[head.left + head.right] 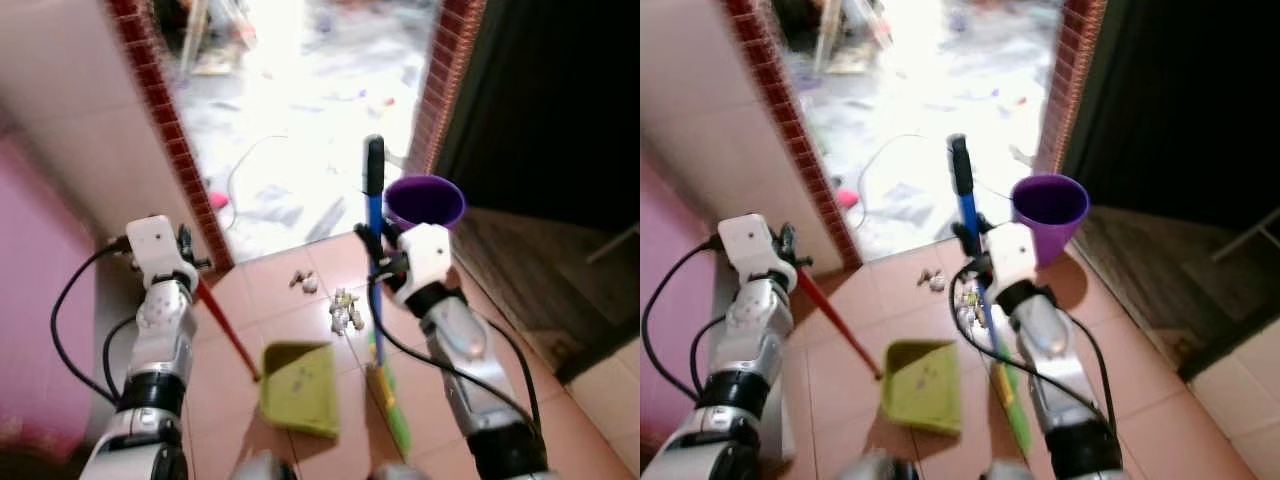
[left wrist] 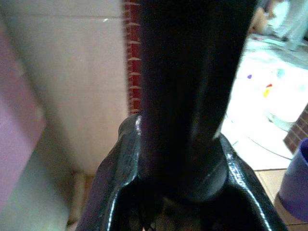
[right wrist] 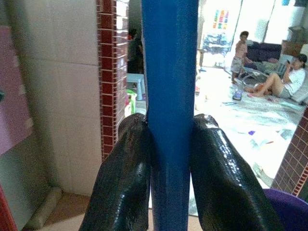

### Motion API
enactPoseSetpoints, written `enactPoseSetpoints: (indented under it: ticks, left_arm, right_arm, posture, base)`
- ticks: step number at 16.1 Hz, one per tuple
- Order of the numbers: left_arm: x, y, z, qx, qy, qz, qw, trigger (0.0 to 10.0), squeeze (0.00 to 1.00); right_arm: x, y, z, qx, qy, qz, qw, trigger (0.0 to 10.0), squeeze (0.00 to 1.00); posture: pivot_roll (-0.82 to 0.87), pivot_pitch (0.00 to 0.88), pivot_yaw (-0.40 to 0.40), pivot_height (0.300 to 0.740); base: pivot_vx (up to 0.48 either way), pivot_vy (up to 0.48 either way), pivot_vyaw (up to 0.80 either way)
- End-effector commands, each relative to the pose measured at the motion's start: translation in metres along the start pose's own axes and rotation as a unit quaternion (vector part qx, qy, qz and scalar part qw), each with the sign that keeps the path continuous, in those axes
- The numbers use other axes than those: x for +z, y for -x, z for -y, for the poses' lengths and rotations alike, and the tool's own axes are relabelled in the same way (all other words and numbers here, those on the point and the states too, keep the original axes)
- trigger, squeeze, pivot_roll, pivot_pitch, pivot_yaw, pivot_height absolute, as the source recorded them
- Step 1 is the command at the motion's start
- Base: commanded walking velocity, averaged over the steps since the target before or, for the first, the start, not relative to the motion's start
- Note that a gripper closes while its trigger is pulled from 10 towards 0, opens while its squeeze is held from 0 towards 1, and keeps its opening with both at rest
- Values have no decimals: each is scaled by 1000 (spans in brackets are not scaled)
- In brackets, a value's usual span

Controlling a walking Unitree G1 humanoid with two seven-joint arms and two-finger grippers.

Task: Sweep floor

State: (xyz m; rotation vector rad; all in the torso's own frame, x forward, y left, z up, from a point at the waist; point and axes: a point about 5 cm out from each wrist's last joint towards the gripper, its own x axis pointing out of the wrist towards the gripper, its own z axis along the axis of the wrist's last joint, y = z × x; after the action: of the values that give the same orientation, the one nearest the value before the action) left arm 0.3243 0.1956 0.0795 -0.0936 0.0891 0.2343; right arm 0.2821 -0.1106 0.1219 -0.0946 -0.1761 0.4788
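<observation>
The floor [image 1: 300, 300] of orange tiles has a small pile of bits [image 1: 345, 312] on it, near the doorway. The right gripper [image 3: 171, 159] has its fingers [image 3: 122, 183] closed tight on the blue broom handle [image 3: 169, 96], so the green brush end [image 1: 392, 410] rests on the tiles just beside the bits, ready to push them. The left gripper [image 2: 183, 159] is closed around a dark stick, which looks like the red handle [image 1: 225, 325] of the green dustpan [image 1: 298, 388]. The pan sits flat, near the pile, so I think it waits to catch the dirt. It looks almost empty. A purple bucket [image 1: 425, 203] stands by the door; it looks empty inside.
</observation>
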Motion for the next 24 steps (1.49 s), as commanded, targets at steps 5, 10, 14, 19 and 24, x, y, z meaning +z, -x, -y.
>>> enactPoseSetpoints:
  ticks: [5, 10, 14, 19, 24]
  left_arm:
    - [20, -6, -2, 15, -13, 47, 999, 10000, 0]
    - [22, -5, -9, 59, -31, 64, 996, 10000, 0]
    - [20, -5, -18, 100, -60, 54, 992, 10000, 0]
    - [15, -5, -22, 138, -77, 47, 986, 10000, 0]
    - [-1, -8, -11, 64, -24, 0, 998, 10000, 0]
  right_arm:
    - [20, -6, 0, 17, 26, 44, 999, 10000, 0]
    - [22, -6, 5, 12, 51, 48, 997, 10000, 0]
    - [21, -7, 5, 30, 37, 46, 998, 10000, 0]
    - [24, -10, 11, 45, 49, 50, 997, 10000, 0]
    - [23, -12, 20, 43, 53, 49, 996, 10000, 0]
  posture:
    - [-133, 0, 79, 740]
    - [-131, 0, 73, 740]
    - [-132, 0, 72, 740]
    - [-128, 0, 63, 740]
    - [-127, 0, 69, 740]
  base:
    - [480, 0, 0]
    - [347, 0, 0]
    - [0, 0, 0]
    - [0, 0, 0]
    - [0, 0, 0]
